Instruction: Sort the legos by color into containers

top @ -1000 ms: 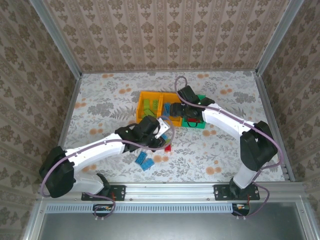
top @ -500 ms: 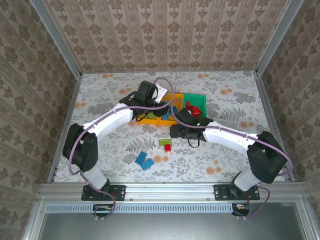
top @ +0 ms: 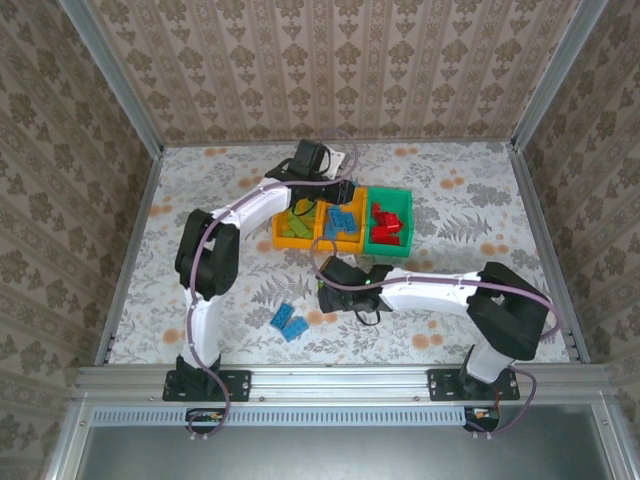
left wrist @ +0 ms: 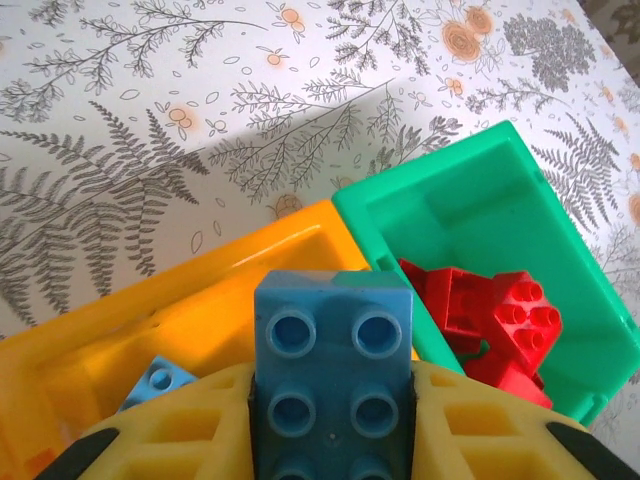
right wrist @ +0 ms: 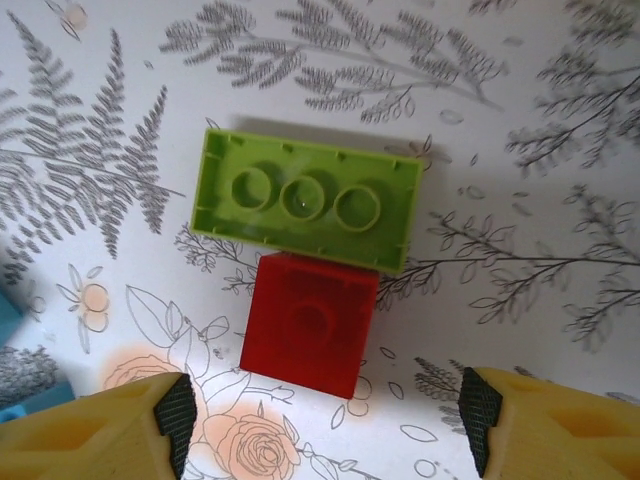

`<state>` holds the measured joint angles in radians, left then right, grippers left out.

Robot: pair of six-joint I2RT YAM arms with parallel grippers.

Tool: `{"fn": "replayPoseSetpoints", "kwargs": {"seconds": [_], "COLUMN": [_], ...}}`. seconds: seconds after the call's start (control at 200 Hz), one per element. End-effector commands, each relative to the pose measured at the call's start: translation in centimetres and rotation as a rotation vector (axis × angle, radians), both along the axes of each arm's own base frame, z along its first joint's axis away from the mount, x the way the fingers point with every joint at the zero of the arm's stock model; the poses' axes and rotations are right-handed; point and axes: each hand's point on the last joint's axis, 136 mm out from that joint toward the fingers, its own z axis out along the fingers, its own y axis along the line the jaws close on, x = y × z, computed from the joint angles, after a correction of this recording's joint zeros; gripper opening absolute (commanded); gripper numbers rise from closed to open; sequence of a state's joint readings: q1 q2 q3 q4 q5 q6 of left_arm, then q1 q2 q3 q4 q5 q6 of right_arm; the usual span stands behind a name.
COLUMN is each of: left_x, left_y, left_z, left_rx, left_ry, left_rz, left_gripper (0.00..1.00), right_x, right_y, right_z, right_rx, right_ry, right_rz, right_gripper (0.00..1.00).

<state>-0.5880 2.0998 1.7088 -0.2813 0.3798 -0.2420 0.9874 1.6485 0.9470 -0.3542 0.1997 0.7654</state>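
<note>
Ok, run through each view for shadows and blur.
Top external: even light, faint shadows on the tablecloth. Left wrist: blue brick sharp in the left gripper, broad shadow on the tablecloth beyond the bins. Right wrist: lime brick crisp, thin shadow along its upper edge; right gripper's fingers slightly soft.

Text check: nothing readable is showing in any view.
Studs on the blue brick [left wrist: 332, 370] are coming through sharp, with no embossing visible. The lime brick [right wrist: 305, 210] and the red brick [right wrist: 310, 325] are lying underside up and showing plain plastic. The walls of the orange bin [left wrist: 230, 290] and the green bin [left wrist: 480, 200] are showing bare, with no labels or numbers. The tablecloth [right wrist: 500, 100] is carrying fern and flower print only, no lettering.
</note>
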Motion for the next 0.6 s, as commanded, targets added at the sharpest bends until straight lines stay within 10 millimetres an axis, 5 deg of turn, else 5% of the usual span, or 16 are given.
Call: {"fn": "replayPoseSetpoints", "kwargs": {"seconds": [0.0, 0.2, 0.45, 0.595], "left_x": [0.9, 1.2, 0.9, 0.9], "left_y": [-0.9, -1.0, -0.6, -0.3], "left_z": [1.3, 0.5, 0.0, 0.3], "left_rx": [-0.071, -0.077, -0.053, -0.043], "left_ry": [0.018, 0.044, 0.06, 0.052], "left_rz": [0.008, 0.029, 0.041, 0.05], "left_gripper": [0.34, 0.37, 0.44, 0.56], "right_x": [0.6, 0.8, 1.2, 1.0], "right_y": [0.5, 0.6, 0.9, 0.3], "right_z": [-0.3, -1.2, -2.1, -1.5], "right_rx": [-0.02, -0.056, -0.086, -0.093], "right_ry": [-0.008, 0.012, 0.018, 0.018], "right_rz": [-0.03, -0.035, -0.041, -0.054], "right_gripper": [0.71, 0.61, 0.37, 0.27]}}
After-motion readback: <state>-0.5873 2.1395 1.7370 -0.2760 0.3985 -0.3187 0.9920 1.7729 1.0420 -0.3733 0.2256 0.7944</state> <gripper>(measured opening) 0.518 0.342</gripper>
